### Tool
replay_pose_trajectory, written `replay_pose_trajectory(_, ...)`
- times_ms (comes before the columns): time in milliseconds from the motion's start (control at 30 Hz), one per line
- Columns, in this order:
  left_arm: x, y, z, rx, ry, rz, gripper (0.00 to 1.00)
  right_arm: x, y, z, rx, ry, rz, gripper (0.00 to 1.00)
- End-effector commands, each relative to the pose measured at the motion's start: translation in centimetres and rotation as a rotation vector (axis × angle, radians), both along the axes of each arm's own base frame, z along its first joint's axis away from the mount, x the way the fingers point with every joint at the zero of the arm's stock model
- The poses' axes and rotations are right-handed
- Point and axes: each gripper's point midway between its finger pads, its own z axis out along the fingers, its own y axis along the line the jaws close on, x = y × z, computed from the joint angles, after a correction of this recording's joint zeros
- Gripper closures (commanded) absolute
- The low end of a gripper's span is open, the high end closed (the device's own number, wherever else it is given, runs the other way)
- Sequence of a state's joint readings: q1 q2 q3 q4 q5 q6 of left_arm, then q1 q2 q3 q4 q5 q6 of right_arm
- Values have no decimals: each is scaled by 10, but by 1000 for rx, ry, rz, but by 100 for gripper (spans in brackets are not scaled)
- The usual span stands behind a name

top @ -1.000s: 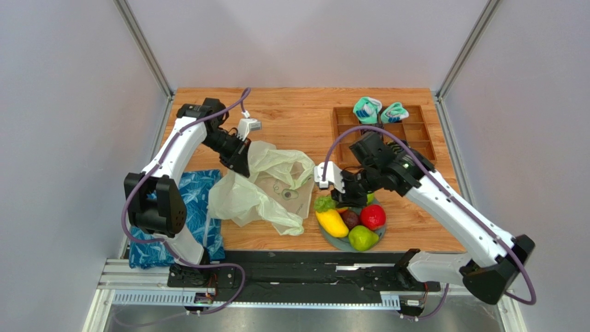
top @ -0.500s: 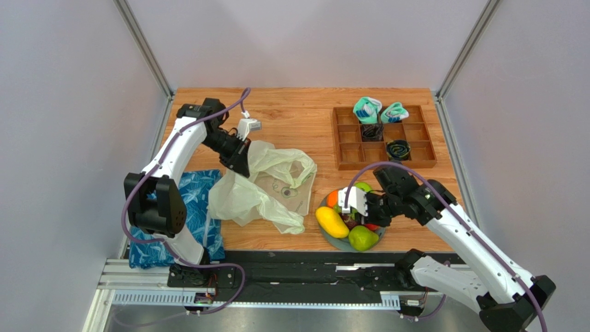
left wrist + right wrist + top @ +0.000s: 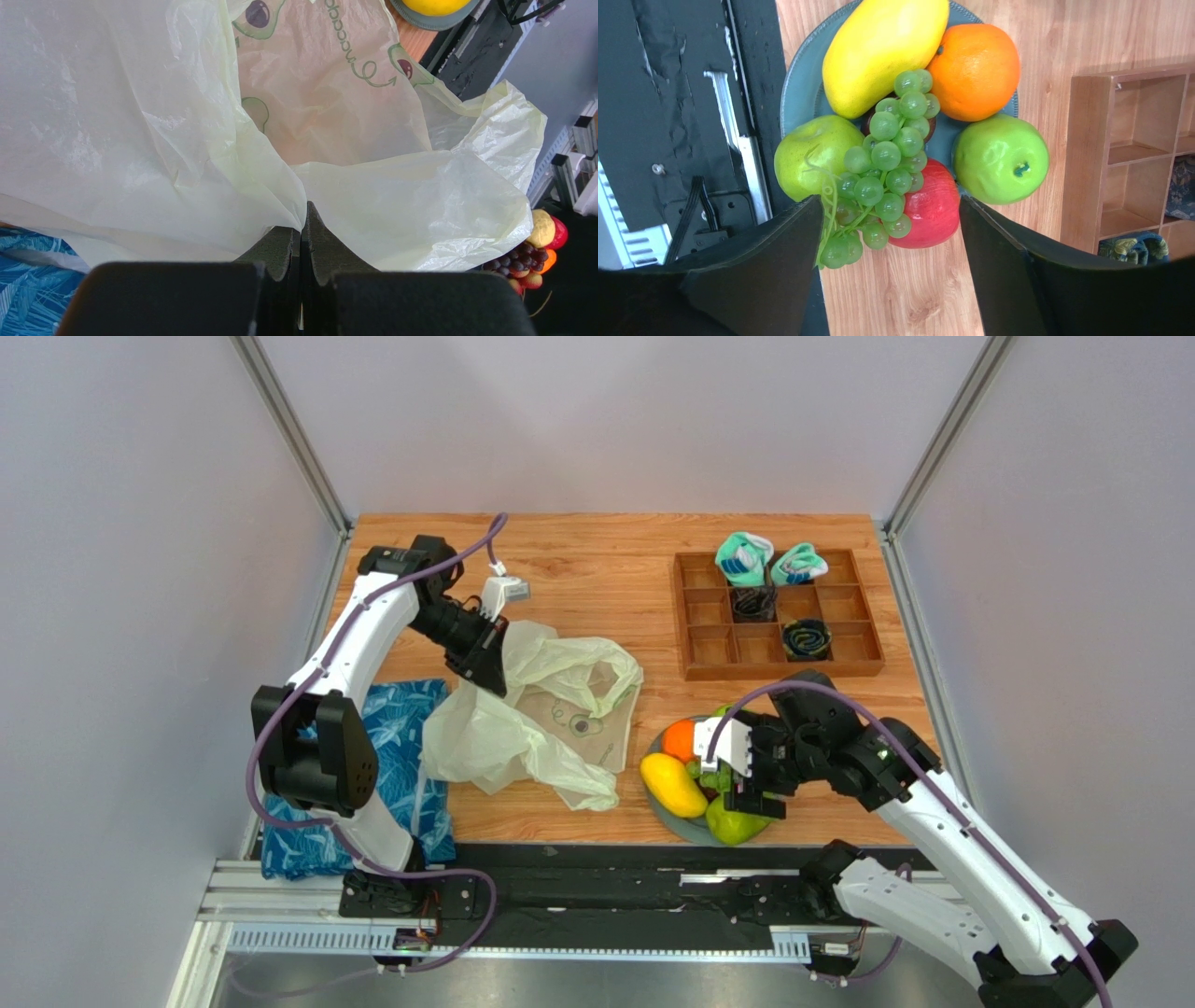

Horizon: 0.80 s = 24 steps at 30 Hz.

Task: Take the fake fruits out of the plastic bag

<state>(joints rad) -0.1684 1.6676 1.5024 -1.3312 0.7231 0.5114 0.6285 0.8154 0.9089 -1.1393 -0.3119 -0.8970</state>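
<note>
the fake fruits [image 3: 899,105] are heaped on a blue-grey plate [image 3: 801,91] at the near edge of the wooden table [image 3: 589,574], right under the right gripper [image 3: 885,210]. its jaws stand wide apart over the pile. the grape bunch [image 3: 885,168] lies on top, draped across the avocado, red apple [image 3: 934,210] and pear [image 3: 808,154], its lower end between the two fingers; whether a finger touches its stem is hard to tell. the right arm is sharply bent, wrist turned leftward and tipped down over the plate. the left gripper [image 3: 303,217] is pinched together on a fold of the plastic bag [image 3: 175,126], which lies crumpled left of the plate, apart from it. the left arm reaches out, elbow near, wrist angled back down to the bag.
</note>
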Motion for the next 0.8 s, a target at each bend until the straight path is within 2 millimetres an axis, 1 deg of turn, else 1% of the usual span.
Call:
replay_pose_trajectory(0, 2, -4, 14, -39, -19, -16, 100, 41, 14, 50, 185, -97, -264, 4)
replay_pose_trajectory(33, 3, -5, 16, -41, -24, -16, 100, 56, 14, 59, 235, -119, -358, 0)
replay_pose_trajectory(67, 5, -5, 18, -42, -31, -17, 100, 77, 19, 80, 329, -169, -448, 0)
replay_pose_trajectory(100, 8, -6, 21, -44, -46, -17, 100, 98, 8, 82, 343, -176, -582, 0)
replay_pose_trajectory(133, 10, -6, 22, -43, -50, -16, 100, 108, 7, 88, 412, -132, -700, 0)
replay_pose_trajectory(167, 14, -6, 24, -40, -58, -15, 100, 121, 5, 106, 469, -144, -756, 0)
replay_pose_trajectory(200, 21, -7, 26, -41, -69, -12, 100, 138, -4, 99, 459, -101, -838, 0)
replay_pose_trajectory(233, 27, -5, 26, -24, -78, -4, 100, 146, -6, 100, 492, -60, -907, 0)
replay_pose_trajectory(267, 33, -5, 27, -14, -84, 8, 98, 154, -10, 99, 499, -41, -953, 0)
replay_pose_trajectory(300, 46, -6, 35, -11, -106, 23, 93, 169, -23, 99, 507, -23, -1030, 0)
replay_pose_trajectory(333, 53, -5, 39, 1, -128, 24, 83, 175, -29, 98, 520, -9, -1073, 0)
replay_pose_trajectory(367, 60, -5, 44, 5, -151, 26, 77, 180, -34, 96, 537, 18, -1119, 0)
replay_pose_trajectory(400, 72, -6, 58, 2, -199, 36, 55, 187, -47, 94, 537, 19, -1177, 0)
replay_pose_trajectory(433, 78, -5, 63, 14, -223, 46, 35, 189, -53, 91, 533, 16, -1200, 0)
replay_pose_trajectory(467, 82, -5, 70, 11, -247, 49, 27, 191, -57, 90, 550, 24, -1254, 0)
replay_pose_trajectory(500, 85, -6, 85, 1, -292, 55, 22, 191, -69, 90, 533, -20, -1308, 0)
replay_pose_trajectory(533, 87, -6, 92, -5, -317, 61, 10, 189, -77, 83, 521, -37, -1366, 0)
replay_pose_trajectory(567, 86, -6, 99, -11, -340, 72, 10, 188, -85, 80, 525, -58, -1421, 0)
replay_pose_trajectory(600, 86, -6, 114, -22, -395, 98, 10, 183, -93, 84, 533, -99, -1445, 0)
replay_pose_trajectory(633, 87, -3, 118, -9, -421, 118, 2, 177, -95, 71, 515, -95, -1455, 0)
replay_pose_trajectory(667, 86, -1, 123, -5, -442, 136, 2, 173, -98, 69, 515, -104, -1470, 0)
replay_pose_trajectory(700, 82, 1, 131, -4, -463, 168, 2, 168, -106, 70, 523, -128, -1516, 0)
replay_pose_trajectory(733, 80, 7, 132, 26, -472, 193, 2, 161, -110, 62, 503, -129, -1536, 0)
replay_pose_trajectory(767, 78, 10, 132, 37, -477, 207, 2, 158, -114, 59, 495, -137, -1559, 0)
